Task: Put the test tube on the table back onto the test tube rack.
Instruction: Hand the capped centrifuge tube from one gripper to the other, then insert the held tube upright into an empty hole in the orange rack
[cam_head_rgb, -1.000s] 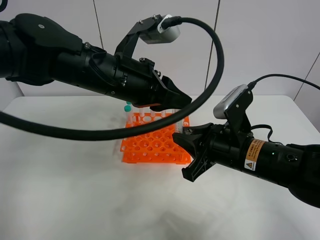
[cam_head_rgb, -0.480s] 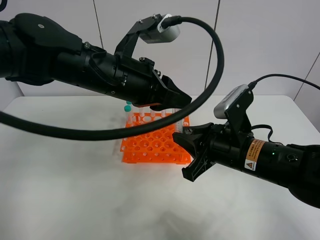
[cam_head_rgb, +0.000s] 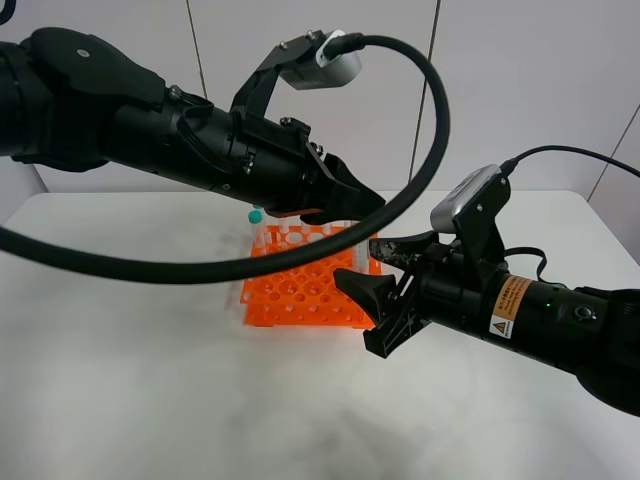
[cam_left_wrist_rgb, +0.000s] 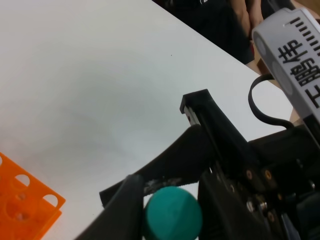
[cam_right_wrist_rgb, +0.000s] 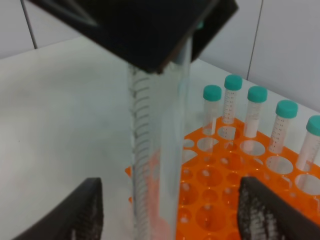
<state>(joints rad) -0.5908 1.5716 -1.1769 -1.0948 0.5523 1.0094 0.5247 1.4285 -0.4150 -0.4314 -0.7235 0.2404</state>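
White table (cam_head_rgb: 120, 380), orange rack (cam_head_rgb: 300, 295) at its middle. Your left gripper (cam_head_rgb: 350, 208) pinches the test tube (cam_right_wrist_rgb: 157, 150) by its teal cap, hanging it upright by the rack's edge — line the tip over an empty hole, then lower straight. The right gripper (cam_head_rgb: 378, 268) is spread wide either side of the tube, touching nothing — hold it clear.

Large white matte table (cam_head_rgb: 130, 380) with rounded corners, seen from high up, one bright orange test tube rack (cam_head_rgb: 298, 292) standing flat on it a little beyond the middle, two-tiered, grid of round holes facing up, white surface showing on every side of it
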